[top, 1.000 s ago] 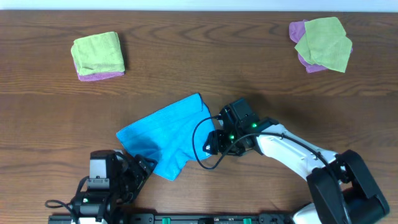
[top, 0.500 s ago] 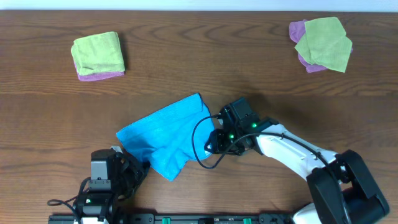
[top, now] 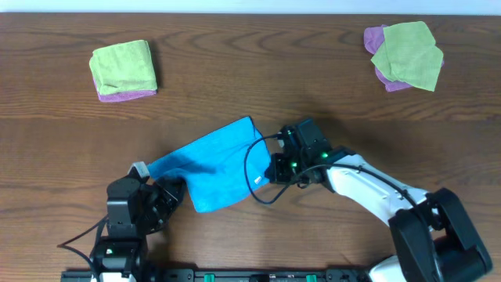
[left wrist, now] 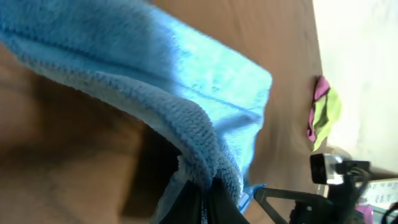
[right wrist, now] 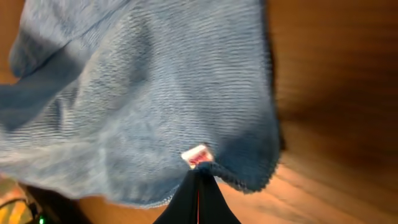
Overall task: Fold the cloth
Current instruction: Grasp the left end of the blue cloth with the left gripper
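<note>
Overhead view, item one: I log the cloth, bright blue and towel-like, lying crumpled and partly bunched on the wooden table, near the front edge and between the two arms. Item two: the left gripper sits at the cloth's lower left edge, jaws pinched together on the fabric. Item three: the right gripper sits at the cloth's right edge, likewise clamped on the fabric, with a black cable looping over that side of the cloth. Item four: a lime-green cloth folded on top of a purple cloth, far left, well apart from the blue one. Item five: a second lime-green cloth lying askew over a second purple cloth, far right corner. Left wrist view: I see the cloth's thick looped hem rising from the table and running down into the closed fingers, which meet on it with no gap showing; the far green and purple pile appears small in the distance. Right wrist view: the cloth fills most of the frame, its hem caught between the closed dark fingers. Just above them a small white tag is sewn at the hem, with red marks on it that I cannot read.
</note>
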